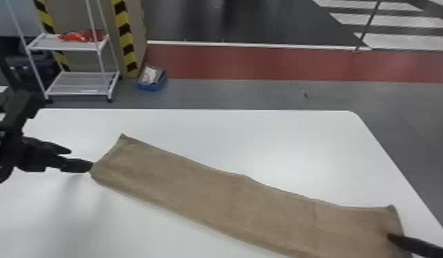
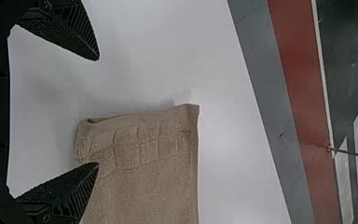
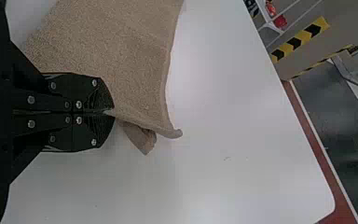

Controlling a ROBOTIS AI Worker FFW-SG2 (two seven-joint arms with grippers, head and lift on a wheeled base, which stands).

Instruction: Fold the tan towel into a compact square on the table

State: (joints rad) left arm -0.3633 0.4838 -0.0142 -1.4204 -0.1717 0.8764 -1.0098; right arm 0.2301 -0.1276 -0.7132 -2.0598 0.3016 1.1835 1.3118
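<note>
The tan towel (image 1: 230, 195) lies as a long folded strip running diagonally across the white table (image 1: 282, 137). At its left end is my left gripper (image 1: 81, 158), a fingertip beside the towel's near left corner. In the left wrist view my left gripper (image 2: 98, 112) stands wide open, one finger over the edge of the towel (image 2: 140, 172). My right gripper (image 1: 394, 238) is at the towel's right end. In the right wrist view my right gripper (image 3: 109, 112) is shut on the edge of the towel (image 3: 121, 51), and a small flap hangs beyond the fingers.
Past the table's far edge stand a white shelf rack (image 1: 76, 82) with red items on it and a blue bin (image 1: 151, 80) on the floor. The table's right edge (image 1: 402, 175) runs close beside the towel's right end.
</note>
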